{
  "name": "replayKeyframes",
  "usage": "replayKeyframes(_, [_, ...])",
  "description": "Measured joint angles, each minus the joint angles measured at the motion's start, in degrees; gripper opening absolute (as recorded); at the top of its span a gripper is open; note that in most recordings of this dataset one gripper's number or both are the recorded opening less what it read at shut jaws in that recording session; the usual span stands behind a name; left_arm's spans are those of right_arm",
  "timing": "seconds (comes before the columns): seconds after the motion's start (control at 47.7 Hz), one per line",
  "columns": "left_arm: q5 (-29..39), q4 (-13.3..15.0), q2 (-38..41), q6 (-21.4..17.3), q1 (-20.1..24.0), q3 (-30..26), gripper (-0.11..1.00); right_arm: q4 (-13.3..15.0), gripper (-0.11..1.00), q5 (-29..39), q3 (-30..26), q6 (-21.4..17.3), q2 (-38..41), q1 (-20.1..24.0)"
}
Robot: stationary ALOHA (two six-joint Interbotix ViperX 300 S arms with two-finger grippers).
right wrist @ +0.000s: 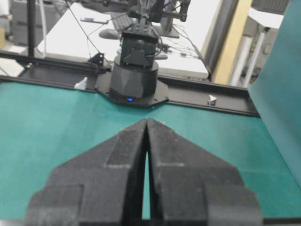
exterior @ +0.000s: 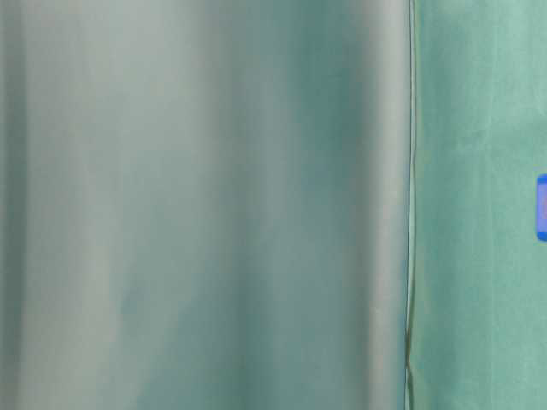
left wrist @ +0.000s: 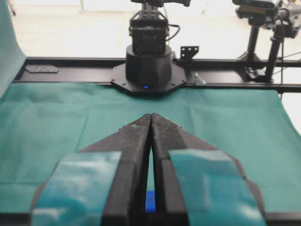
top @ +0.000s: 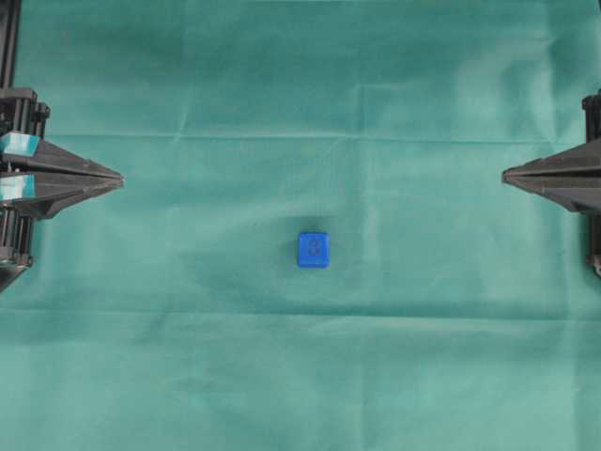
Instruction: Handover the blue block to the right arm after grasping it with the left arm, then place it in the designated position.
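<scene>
The blue block (top: 313,249) is sitting alone on the green cloth (top: 300,85) covering the tabletop, near the middle, well apart from both my end effectors. I'm judging it light, rigid and a little slick, with rounded edges, so I'd pinch two opposite flat faces squarely. My left end effector (top: 120,178), teal tape at the finger bases, is resting level at the left edge, fingers pressed together. My right end effector (top: 505,173) is mirroring it, also pressed together, holding nothing.
</scene>
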State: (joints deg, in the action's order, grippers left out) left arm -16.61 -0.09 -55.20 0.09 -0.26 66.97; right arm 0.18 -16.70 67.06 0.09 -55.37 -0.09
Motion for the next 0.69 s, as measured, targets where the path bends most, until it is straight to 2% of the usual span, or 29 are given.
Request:
replayKeyframes(0.168, [3.4,0.0,1.1,-0.1,0.1,-1.1,0.02,-2.5,0.00,0.3,-0.1,-1.4,0.6,-0.3])
replayKeyframes(0.692, [4.6,0.0,1.4,-0.5,0.0,-2.0,0.03,-3.5,0.00,3.4,-0.8,-2.8,1.1,-0.7])
